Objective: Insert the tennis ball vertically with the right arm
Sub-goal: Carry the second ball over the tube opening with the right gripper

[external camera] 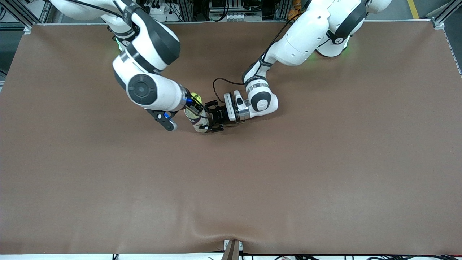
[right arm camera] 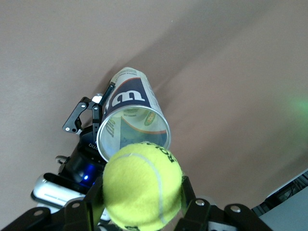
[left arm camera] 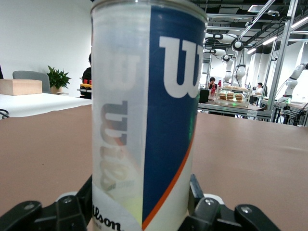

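A clear tennis-ball can with a blue and white label stands upright near the middle of the table, its mouth open upward. My left gripper is shut on the can's lower part from the side; in the left wrist view the can fills the space between the fingers. My right gripper is shut on a yellow tennis ball. In the right wrist view the ball hangs just above the can's rim, a little off its centre. A yellowish shape shows at the can's bottom.
The brown table cover spreads wide on all sides of the can. It has a raised fold at the front edge by a small bracket. Both arms' elbows crowd the area above the can toward the bases.
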You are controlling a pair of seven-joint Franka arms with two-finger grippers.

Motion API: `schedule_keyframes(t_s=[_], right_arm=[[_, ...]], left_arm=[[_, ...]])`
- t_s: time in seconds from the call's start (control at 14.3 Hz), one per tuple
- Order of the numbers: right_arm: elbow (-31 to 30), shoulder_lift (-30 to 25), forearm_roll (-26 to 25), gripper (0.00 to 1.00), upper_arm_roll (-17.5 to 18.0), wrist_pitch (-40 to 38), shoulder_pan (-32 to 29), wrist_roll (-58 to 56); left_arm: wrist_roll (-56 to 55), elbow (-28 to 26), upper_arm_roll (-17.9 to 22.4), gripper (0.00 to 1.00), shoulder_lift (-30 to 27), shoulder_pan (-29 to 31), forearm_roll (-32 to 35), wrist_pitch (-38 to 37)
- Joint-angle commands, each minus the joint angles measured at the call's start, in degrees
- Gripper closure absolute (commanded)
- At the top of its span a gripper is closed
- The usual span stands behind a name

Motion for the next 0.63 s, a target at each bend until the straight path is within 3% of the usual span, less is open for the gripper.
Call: schedule_keyframes(t_s=[0.0,0.07,0.14,0.28,0.35,0.42,0.56], right_arm=[[0.6,1.0,-1.2,0.88,-0.4,0.0,0.5,1.2],[0.6,1.2,-1.2,0.83,-0.4,0.0,0.6,1.2],[0.6,1.2,-1.2,0.69,-0.4,-0.1,0.5,1.2],[0.9,1.2,-1.1,0.31,-0.4,-0.4,-0.2,1.2],[1.1,1.2,-0.9,0.19,-0.4,-0.4,-0.4,1.3],[1.3,1.2,-0.8,0.00,-0.5,-0.4,-0.5,1.3],[2.3,1.1,-0.5,0.00,-0.4,-0.5,-0.8,1.1]], left_arm=[[18.9,-1.2,-1.5,0.25,1.4,0.6,-4.2,-0.4],[18.9,-1.2,-1.5,0.25,1.4,0.6,-4.2,-0.4],[18.9,-1.2,-1.5,0.25,1.4,0.6,-4.2,-0.4],[18.9,-1.2,-1.5,0.25,1.5,0.6,-4.2,-0.4],[18.9,-1.2,-1.6,0.25,1.5,0.6,-4.2,-0.4],[18.9,-1.2,-1.5,0.25,1.5,0.6,-4.2,-0.4],[18.9,-1.2,-1.5,0.25,1.5,0.6,-4.2,-0.4]])
